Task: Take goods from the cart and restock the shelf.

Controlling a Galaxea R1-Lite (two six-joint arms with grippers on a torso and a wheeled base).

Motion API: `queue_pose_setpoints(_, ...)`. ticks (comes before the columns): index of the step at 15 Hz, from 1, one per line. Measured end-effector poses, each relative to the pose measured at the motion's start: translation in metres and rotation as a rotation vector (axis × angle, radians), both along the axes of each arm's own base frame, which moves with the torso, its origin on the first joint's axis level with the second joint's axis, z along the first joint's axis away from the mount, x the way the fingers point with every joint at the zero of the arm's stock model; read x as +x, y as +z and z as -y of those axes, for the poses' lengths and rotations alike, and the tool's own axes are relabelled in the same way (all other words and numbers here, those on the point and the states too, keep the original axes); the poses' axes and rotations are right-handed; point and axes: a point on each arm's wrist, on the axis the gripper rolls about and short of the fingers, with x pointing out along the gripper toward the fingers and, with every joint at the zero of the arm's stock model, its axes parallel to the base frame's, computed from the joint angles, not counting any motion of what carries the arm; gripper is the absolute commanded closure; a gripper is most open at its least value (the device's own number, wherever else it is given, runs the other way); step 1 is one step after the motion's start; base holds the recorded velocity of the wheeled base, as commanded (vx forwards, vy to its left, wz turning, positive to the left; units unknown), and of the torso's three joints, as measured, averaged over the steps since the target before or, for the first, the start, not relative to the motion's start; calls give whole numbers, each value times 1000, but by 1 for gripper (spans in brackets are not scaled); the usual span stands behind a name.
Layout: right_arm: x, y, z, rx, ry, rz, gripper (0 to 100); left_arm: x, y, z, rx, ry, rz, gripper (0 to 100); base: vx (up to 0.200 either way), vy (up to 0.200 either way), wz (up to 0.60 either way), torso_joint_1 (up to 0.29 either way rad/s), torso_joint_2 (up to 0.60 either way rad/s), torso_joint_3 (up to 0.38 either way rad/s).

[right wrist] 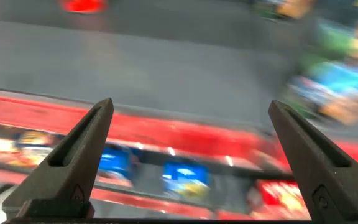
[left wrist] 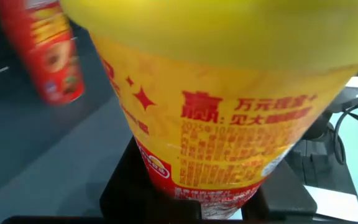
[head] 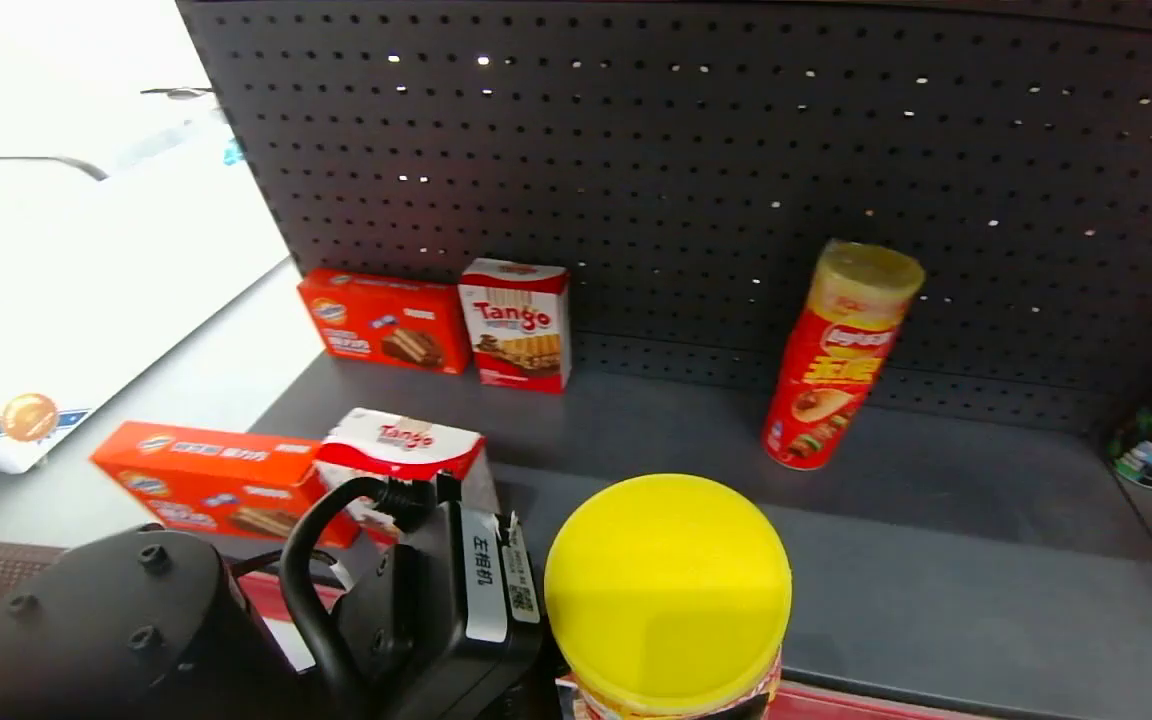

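Boxes [head: 516, 325] stand left on the shelf [head: 936, 560], an upright can [head: 841, 355] right, a nearer can [head: 671, 590] before its edge.

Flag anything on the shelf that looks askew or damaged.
The can standing alone on the shelf seems to lean, its top toward the right, unlike the upright box at the back. Possibly camera angle. Nothing looks spilled or damaged.

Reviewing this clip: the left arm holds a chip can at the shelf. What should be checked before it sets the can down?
1. Yellow-lidded chip can in left gripper: ok.
2. Bare shelf floor ahead of it: ok.
3. Standing chip can upright, apart from the held one: ok.
4. Right gripper open, holding nothing: ok.
5. Held can's base clears the shelf floor: cannot tell.
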Motion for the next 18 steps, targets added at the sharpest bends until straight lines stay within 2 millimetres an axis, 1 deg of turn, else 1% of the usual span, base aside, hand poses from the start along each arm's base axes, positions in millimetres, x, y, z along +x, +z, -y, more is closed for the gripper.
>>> queue_pose_setpoints(8, 0, 0, 0, 2, 0, 0, 0, 4, -1, -4, 5, 20, -4, 100, 0, 0, 0, 0, 0, 0)
queue_pose_setpoints(9, 0, 0, 0, 3, 1, 0, 0, 4, -2, -4, 6, 25, -5, 100, 0, 0, -600, 2, 2, 2)
queue_pose_setpoints(12, 0, 0, 0, 4, 0, 1, 0, 5, -2, -5, 5, 26, -5, 100, 0, 0, 0, 0, 0, 0)
queue_pose_setpoints(15, 0, 0, 0, 3, 1, -1, 0, 11, -2, -4, 4, 43, -4, 100, 0, 0, 0, 0, 0, 0)
queue_pose_setpoints(18, 0, 0, 0, 3, 1, 0, 0, 23, -1, -12, -1, 100, 1, 100, 0, 0, 0, 0, 0, 0)
